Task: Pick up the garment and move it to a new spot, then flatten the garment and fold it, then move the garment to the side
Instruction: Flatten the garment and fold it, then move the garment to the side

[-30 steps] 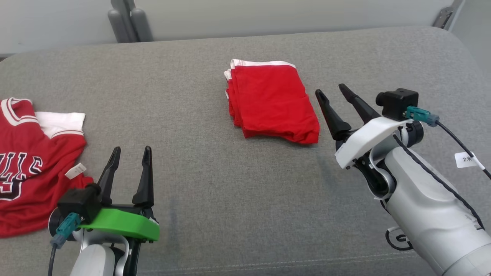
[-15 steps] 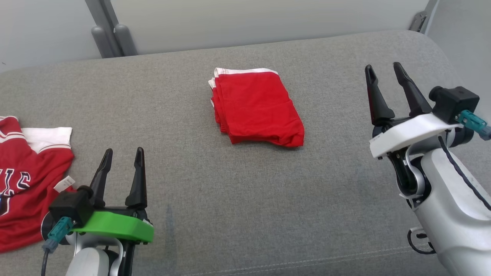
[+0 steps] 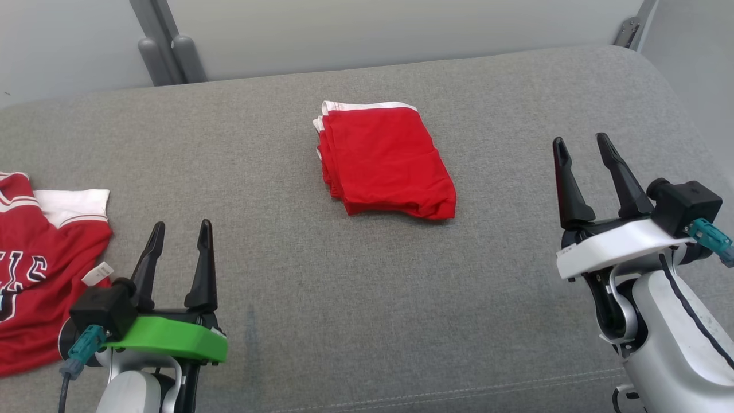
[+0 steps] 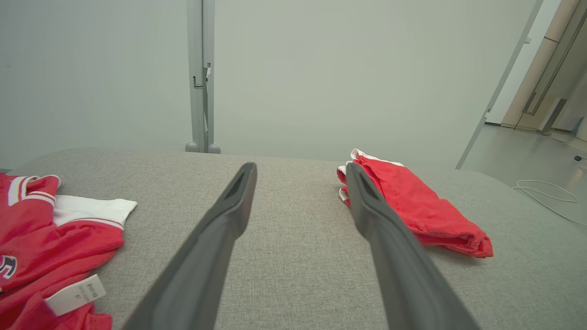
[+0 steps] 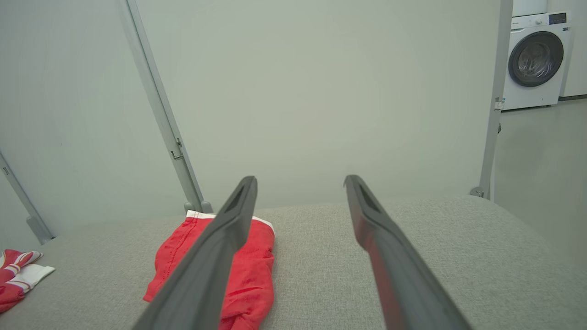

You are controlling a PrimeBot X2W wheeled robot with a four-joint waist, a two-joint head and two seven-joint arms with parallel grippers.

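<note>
A red garment (image 3: 387,163) with a white hem lies folded into a neat rectangle at the middle of the grey cushioned surface (image 3: 344,298); it also lies right of my left fingers (image 4: 412,206) and low on the left in the right wrist view (image 5: 259,270). My left gripper (image 3: 180,229) stands open at the near left, well apart from it, fingers spread (image 4: 300,167) with nothing between them. Off to the garment's right my right gripper (image 3: 580,140) is open and empty too (image 5: 300,178).
A crumpled red jersey (image 3: 34,264) with white trim and lettering lies at the left edge, just beside my left gripper (image 4: 46,229). Grey metal posts (image 3: 166,51) and a pale wall stand behind the surface. A washing machine (image 5: 536,59) stands far off to the right.
The head view has shifted. My right gripper has drawn away from the folded garment's right edge, out to the right and back toward me. The left gripper has barely moved.
</note>
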